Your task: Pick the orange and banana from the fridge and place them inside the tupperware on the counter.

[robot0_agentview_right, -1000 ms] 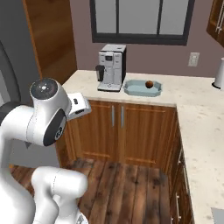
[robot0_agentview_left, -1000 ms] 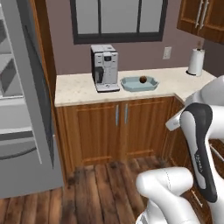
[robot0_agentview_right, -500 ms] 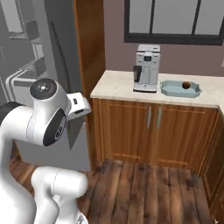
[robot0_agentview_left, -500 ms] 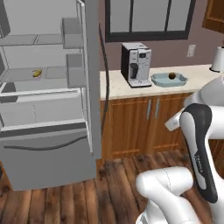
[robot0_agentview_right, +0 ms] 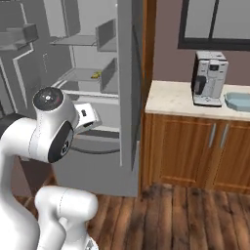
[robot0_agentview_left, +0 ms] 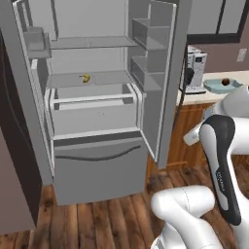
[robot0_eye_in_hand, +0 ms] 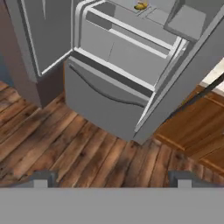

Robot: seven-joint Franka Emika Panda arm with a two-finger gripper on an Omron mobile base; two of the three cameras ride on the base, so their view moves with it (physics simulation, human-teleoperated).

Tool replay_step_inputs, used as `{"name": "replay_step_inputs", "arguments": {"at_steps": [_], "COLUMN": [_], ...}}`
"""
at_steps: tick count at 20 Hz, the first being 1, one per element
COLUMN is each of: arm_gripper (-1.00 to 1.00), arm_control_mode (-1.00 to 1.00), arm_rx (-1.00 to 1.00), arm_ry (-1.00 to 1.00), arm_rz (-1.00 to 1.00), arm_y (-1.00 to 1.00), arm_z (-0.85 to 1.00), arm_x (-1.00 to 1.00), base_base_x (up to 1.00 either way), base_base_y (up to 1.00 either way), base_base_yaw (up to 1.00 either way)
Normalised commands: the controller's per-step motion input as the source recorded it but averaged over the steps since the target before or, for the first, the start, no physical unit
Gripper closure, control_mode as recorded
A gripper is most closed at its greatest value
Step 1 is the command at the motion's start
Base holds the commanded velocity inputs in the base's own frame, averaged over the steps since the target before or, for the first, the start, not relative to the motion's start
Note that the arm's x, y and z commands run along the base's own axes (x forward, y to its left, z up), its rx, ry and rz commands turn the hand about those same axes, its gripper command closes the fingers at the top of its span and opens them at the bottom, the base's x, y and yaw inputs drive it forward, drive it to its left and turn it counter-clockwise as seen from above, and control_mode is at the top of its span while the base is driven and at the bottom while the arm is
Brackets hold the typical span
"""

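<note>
The fridge (robot0_agentview_left: 97, 121) stands open, and the small yellow banana (robot0_agentview_left: 85, 78) lies on its middle shelf; the banana (robot0_agentview_right: 96, 75) also shows from the right base, and the banana (robot0_eye_in_hand: 141, 6) sits at the top of the hand view. On the counter (robot0_agentview_left: 214, 96), the pale blue-grey tupperware (robot0_agentview_left: 221, 86) holds the dark orange (robot0_agentview_left: 225, 81). The tupperware (robot0_agentview_right: 239, 101) is cut by the right edge. My gripper (robot0_eye_in_hand: 111, 181) is open and holds nothing. It hangs well back from the fridge (robot0_eye_in_hand: 109, 100), over the wooden floor.
A white-and-black coffee machine (robot0_agentview_right: 209, 78) stands on the counter (robot0_agentview_right: 176, 100) left of the tray. The fridge's right door (robot0_agentview_left: 168, 82) swings out between the shelves and the counter, with door bins (robot0_agentview_left: 146, 48) on it. The lower drawer (robot0_agentview_left: 99, 165) is shut.
The whole picture has swung from the counter to the open fridge, so the base has moved. The gripper stays open.
</note>
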Motion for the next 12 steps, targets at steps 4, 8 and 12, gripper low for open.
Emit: {"name": "replay_step_inputs", "arguments": {"at_steps": [4,8,12], "arm_gripper": [-1.0,-1.0,-1.0], "arm_control_mode": [1.0,1.0,1.0], "arm_rx": [0.0,0.0,0.0], "arm_ry": [0.0,0.0,0.0], "arm_rz": [0.0,0.0,0.0], "arm_y": [0.0,0.0,0.0], "arm_z": [0.0,0.0,0.0], "arm_x": [0.0,0.0,0.0], "base_base_x": [0.0,0.07,0.26], "base_base_y": [0.98,0.73,0.34], "base_base_yaw": [0.0,0.0,0.0]}}
